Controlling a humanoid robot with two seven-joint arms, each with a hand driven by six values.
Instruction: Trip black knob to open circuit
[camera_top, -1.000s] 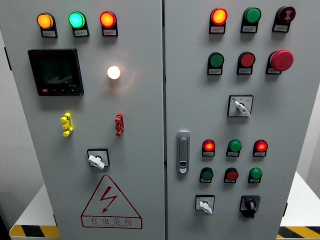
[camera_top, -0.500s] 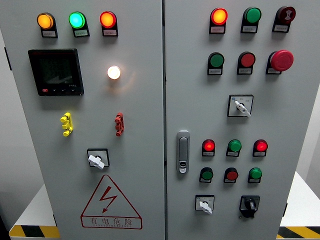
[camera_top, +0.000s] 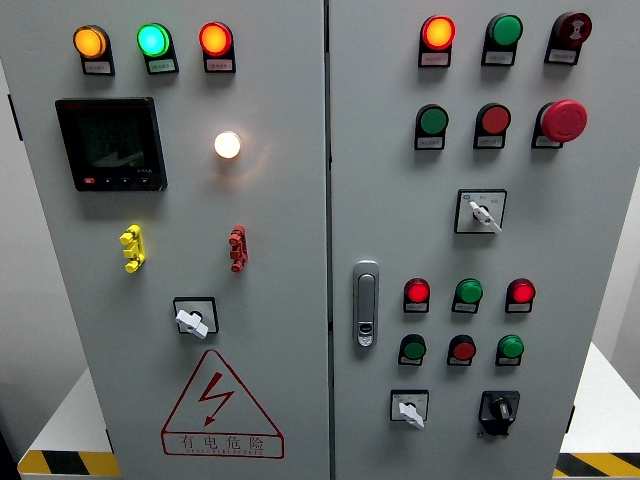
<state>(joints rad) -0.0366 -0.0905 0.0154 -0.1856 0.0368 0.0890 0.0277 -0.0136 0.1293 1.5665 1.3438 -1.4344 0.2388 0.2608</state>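
Black knob (camera_top: 497, 410) low on the right door, near its bottom edge; hands unseen, finger state untellable.

I find the cabinet door (camera_top: 270, 330) smooth, matt grey painted metal, its door handle (camera_top: 366, 303) bright brushed metal, the black knob (camera_top: 497, 410) glossy plastic, and the red mushroom button (camera_top: 563, 120) smooth, shiny plastic.

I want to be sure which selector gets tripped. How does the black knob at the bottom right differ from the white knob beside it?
The black knob is dark and points roughly straight down; the white knob is pale and points down-right. The black one sits further right, under the green button. Both sit on square plates in the right door's bottom row.
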